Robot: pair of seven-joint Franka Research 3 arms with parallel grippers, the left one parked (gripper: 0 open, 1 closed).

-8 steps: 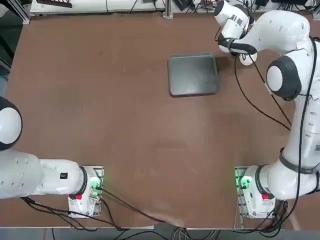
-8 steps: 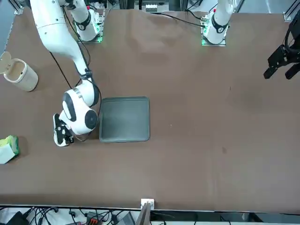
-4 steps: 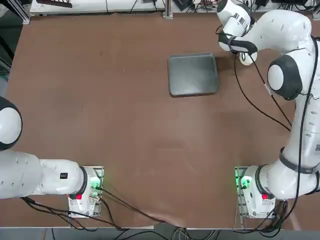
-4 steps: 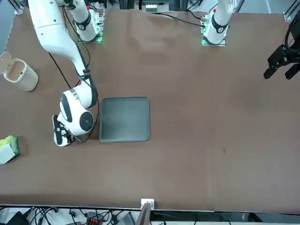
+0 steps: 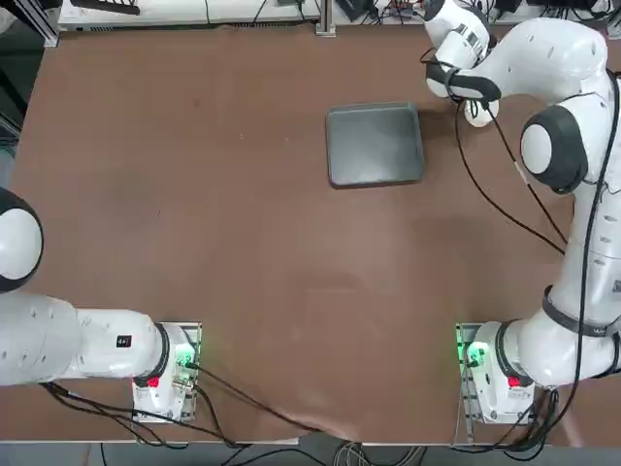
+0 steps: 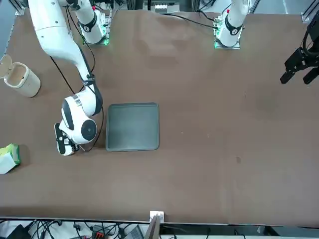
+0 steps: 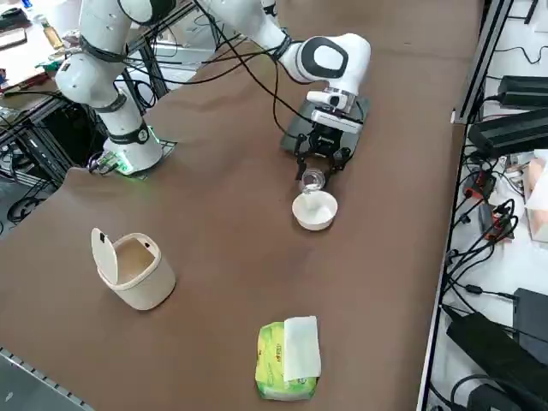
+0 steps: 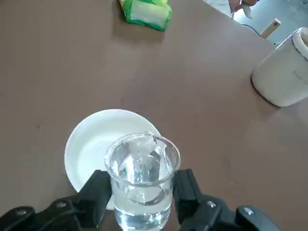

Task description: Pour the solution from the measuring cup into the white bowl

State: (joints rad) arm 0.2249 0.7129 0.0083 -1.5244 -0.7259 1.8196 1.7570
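Observation:
My right gripper (image 8: 143, 198) is shut on the measuring cup (image 8: 142, 166), a small clear glass with clear liquid in it, held tilted between the black fingers (image 8: 98, 190). The white bowl (image 8: 94, 149) lies on the table just below and beyond the cup, whose rim overlaps the bowl's near edge in the wrist view. In the right side view the gripper (image 7: 318, 168) hangs from the wrist with the cup (image 7: 312, 180) a little above the bowl (image 7: 315, 211). In the top view the wrist hides the fingers and the cup.
A dark grey tray (image 5: 375, 146) lies beside the right wrist, toward the table's middle. A large white vessel with a flip lid (image 7: 135, 270) and a green-yellow pack (image 7: 287, 360) stand further out on the robot's right side. Cables run along the far table edge.
The right wrist has shifted slightly toward the far right of the table, away from the tray. Its grip is unchanged.

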